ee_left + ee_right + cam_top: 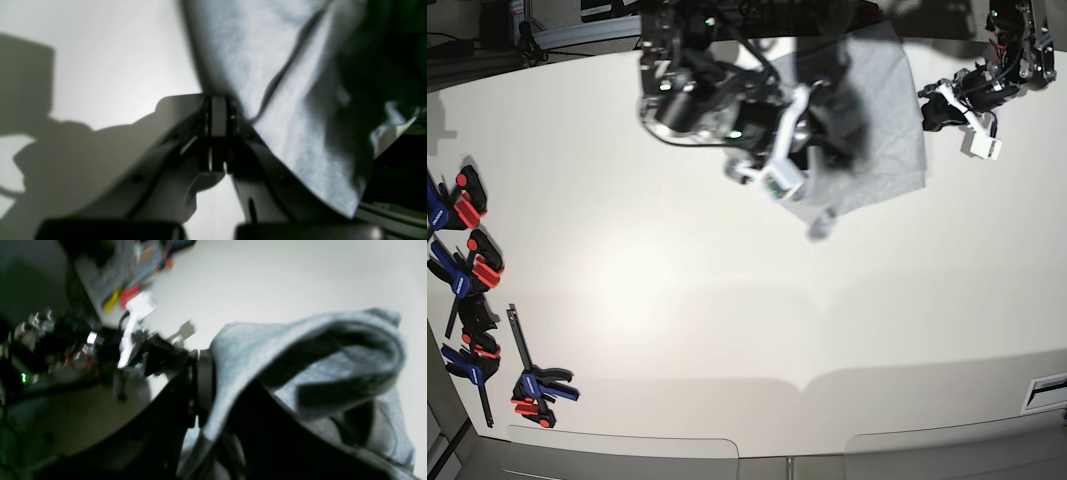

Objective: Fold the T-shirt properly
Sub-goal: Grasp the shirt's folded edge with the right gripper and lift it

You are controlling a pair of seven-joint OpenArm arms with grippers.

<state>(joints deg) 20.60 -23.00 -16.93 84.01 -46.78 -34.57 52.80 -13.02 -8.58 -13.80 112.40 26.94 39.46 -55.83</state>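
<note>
The T-shirt [882, 120] hangs bunched at the far side of the table [727, 300], right of centre in the base view, held up off the white top between the two arms; its upper edge runs out of the picture and a dark shadow covers its middle, so its full outline and any lettering cannot be made out. A small corner droops at its lower left, just below the right gripper [799, 150]. In the right wrist view the grey cloth [300, 350] drapes over and around the right gripper [203, 383], whose fingers are pressed together on a fold of it; the picture is blurred, and the lower fingertip is lost in black. In the left wrist view the left gripper [218, 115] has its fingers closed to a thin slit at the edge of the fabric [267, 66], which rises up and to the right from them, though the pinched bit itself is hidden between the pads. In the base view the left gripper [937, 105] touches the shirt's right edge, too small to read. At the left edge of the table lies a row of red, blue and black clamps [472, 270], some cut off by the picture's border.
</note>
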